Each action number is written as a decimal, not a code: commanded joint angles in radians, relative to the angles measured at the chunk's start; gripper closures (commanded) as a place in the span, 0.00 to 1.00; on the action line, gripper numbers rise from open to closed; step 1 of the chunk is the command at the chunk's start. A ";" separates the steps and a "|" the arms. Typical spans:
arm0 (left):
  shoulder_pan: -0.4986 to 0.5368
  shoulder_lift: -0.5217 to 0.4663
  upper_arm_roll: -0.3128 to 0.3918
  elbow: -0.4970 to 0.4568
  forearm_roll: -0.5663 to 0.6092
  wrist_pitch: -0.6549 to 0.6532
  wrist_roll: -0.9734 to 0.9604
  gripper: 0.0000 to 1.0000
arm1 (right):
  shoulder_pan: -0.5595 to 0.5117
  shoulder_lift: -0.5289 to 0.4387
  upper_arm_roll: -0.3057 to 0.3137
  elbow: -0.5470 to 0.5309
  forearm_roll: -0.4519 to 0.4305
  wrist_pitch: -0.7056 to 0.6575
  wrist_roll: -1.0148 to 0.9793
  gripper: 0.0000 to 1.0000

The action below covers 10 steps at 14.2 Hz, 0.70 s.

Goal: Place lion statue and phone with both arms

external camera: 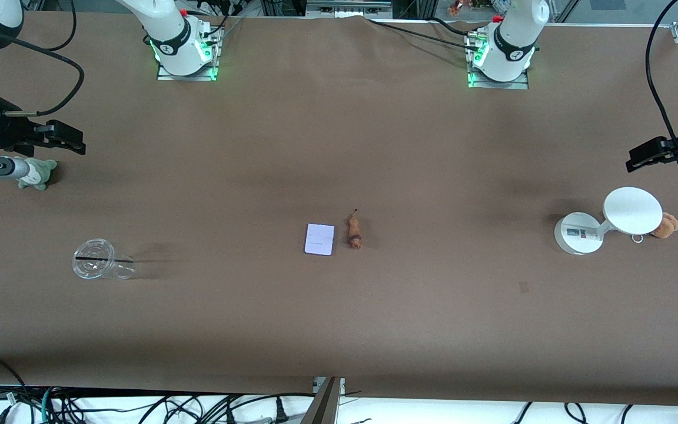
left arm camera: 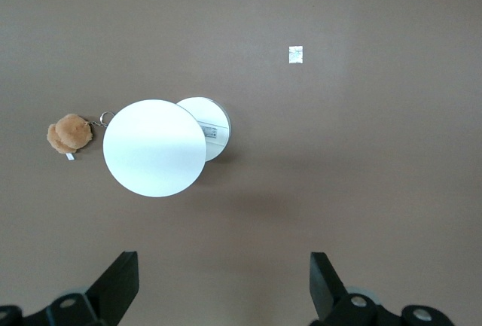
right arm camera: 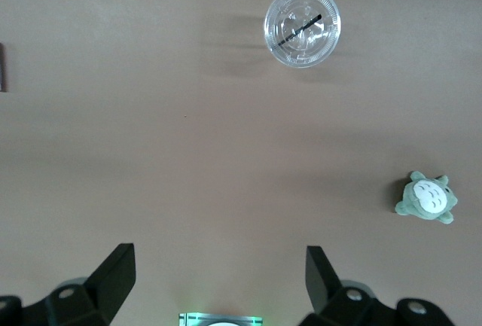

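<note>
**Both pieces rest mid-counter, both arms parked wide**

A matte brown counter (external camera: 339,147) fills the front view, smooth and unpatterned apart from a small darker patch. At its middle lie the two task items just beside each other: the phone (external camera: 319,239), a flat pale lavender rectangle with rounded corners, and the lion statue (external camera: 354,231), a slim orange-brown figurine with a darker head end and a thin dark tail. The lion lies on the phone's left-arm side. Neither tool is anywhere near them. The right tool (external camera: 63,139) hangs at the right arm's end of the counter above a grey-green plush toy (external camera: 37,174); the left tool (external camera: 648,154) hangs at the opposite end above a white round-based stand (external camera: 610,224) with a rounder orange-brown plush (external camera: 665,225) touching or just beside it. A clear plastic cup (external camera: 102,265) lies toward the right arm's end, a dark straw across its lid.

In the left wrist view, the left tool (left arm camera: 224,284) has its dark fingers spread wide apart, with nothing between them; the stand's glossy white disc (left arm camera: 154,147) and the fuzzy plush (left arm camera: 70,132) lie below.

In the right wrist view, the right tool (right arm camera: 220,281) is likewise spread and empty, over bare counter, with the cup (right arm camera: 302,26) and grey-green plush (right arm camera: 427,197) in sight.

Judging from this, the placing looks done (or else not begun; the pictures cannot settle which), and both arms wait.
</note>
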 commanded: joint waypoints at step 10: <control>-0.006 0.024 -0.006 0.032 -0.013 -0.013 0.003 0.00 | -0.017 0.009 0.012 0.025 -0.001 -0.005 0.002 0.00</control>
